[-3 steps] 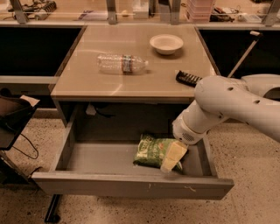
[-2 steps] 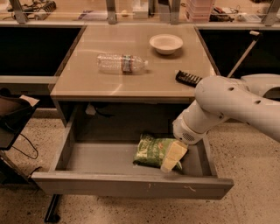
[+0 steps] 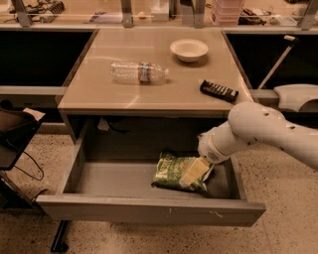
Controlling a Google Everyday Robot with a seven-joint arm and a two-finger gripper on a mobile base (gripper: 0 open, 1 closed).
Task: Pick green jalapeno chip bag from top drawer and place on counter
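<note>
The green jalapeno chip bag [image 3: 170, 171] lies crinkled on the floor of the open top drawer [image 3: 149, 211], right of its middle. My gripper [image 3: 195, 172] reaches down into the drawer from the right on the white arm [image 3: 248, 131]. It sits on the right end of the bag and touches it. The counter [image 3: 149, 94] is the beige tabletop directly above the drawer.
On the counter lie a clear water bottle [image 3: 139, 72] on its side, a white bowl [image 3: 189, 49] and a small black packet [image 3: 218, 91] near the right edge. A cluttered ledge with metal posts [image 3: 126, 12] runs behind. A dark chair [image 3: 15, 134] stands at the left.
</note>
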